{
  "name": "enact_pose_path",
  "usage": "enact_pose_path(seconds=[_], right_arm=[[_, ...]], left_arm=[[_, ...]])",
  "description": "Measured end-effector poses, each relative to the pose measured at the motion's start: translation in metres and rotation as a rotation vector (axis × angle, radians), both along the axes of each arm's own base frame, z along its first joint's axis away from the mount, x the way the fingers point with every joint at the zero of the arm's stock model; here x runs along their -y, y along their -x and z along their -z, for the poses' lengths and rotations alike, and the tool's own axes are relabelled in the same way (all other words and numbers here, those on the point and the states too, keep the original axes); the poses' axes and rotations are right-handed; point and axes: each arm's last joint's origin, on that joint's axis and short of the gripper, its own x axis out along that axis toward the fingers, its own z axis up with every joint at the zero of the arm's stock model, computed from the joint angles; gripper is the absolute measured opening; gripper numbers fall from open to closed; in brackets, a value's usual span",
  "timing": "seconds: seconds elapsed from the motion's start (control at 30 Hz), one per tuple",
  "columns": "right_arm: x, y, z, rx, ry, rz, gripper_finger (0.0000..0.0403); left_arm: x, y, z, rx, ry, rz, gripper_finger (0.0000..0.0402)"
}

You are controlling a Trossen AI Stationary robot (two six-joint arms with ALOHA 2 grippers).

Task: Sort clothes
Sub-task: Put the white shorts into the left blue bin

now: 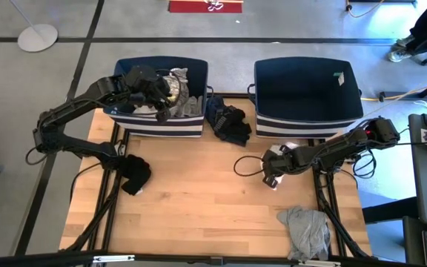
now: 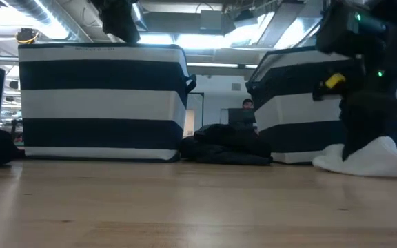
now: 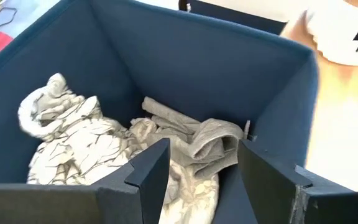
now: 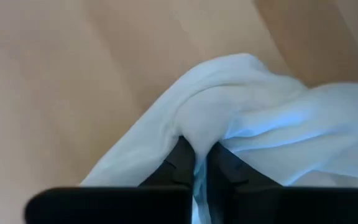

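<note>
1. Nearest the table's front edge lay a grey garment (image 1: 307,231), well in front of the right bin (image 1: 307,98).
2. Closer to that bin, just in front of its striped base, the right gripper (image 4: 199,167) had its fingers pinched together on a fold of a white garment (image 4: 253,118) resting on the wooden table (image 1: 199,193).
3. A black garment (image 1: 134,174) sat well to the left of the right bin, toward the table's left edge.
4. Between the two bins lay a dark navy garment (image 1: 227,122).
5. Farthest, over the left bin (image 1: 161,122), the left gripper (image 3: 197,171) hung with fingers apart above a patterned garment (image 3: 73,137) and a cream garment (image 3: 197,134) inside.
6. Risk, as I judge it: the pinch looked thin, so the white cloth might slip free on lifting, or trail and snag on the bin rim.
</note>
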Motion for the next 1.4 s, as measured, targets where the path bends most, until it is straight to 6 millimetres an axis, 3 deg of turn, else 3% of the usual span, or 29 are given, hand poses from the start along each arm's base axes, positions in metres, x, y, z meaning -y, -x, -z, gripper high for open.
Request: enact_pose_path(seconds=[0.2,0.37,0.57,0.73,1.07,1.4], right_arm=[[-0.006,-0.020,-0.027,0.071,-0.007,-0.163,0.0013],[-0.009,-0.040,-0.062,0.154,0.060,-0.327,0.0016],[-0.012,-0.057,-0.106,0.267,0.177,-0.477,0.0009],[-0.014,-0.065,-0.129,0.335,0.234,-0.561,0.0013],[-0.008,-0.078,-0.147,0.474,0.346,-0.623,0.0013],[0.003,-0.088,-0.159,0.591,0.452,-0.684,0.0013]], left_arm=[[0.009,-0.006,-0.001,0.017,-0.009,0.049,0.0178],[0.019,-0.012,-0.002,0.026,-0.022,0.112,0.0178],[0.034,-0.026,0.009,0.062,-0.038,0.195,0.0178],[0.048,-0.037,0.016,0.111,-0.064,0.273,0.0178],[0.078,-0.055,0.017,0.262,-0.150,0.433,0.0178],[0.095,-0.063,0.026,0.323,-0.120,0.537,0.0178]])
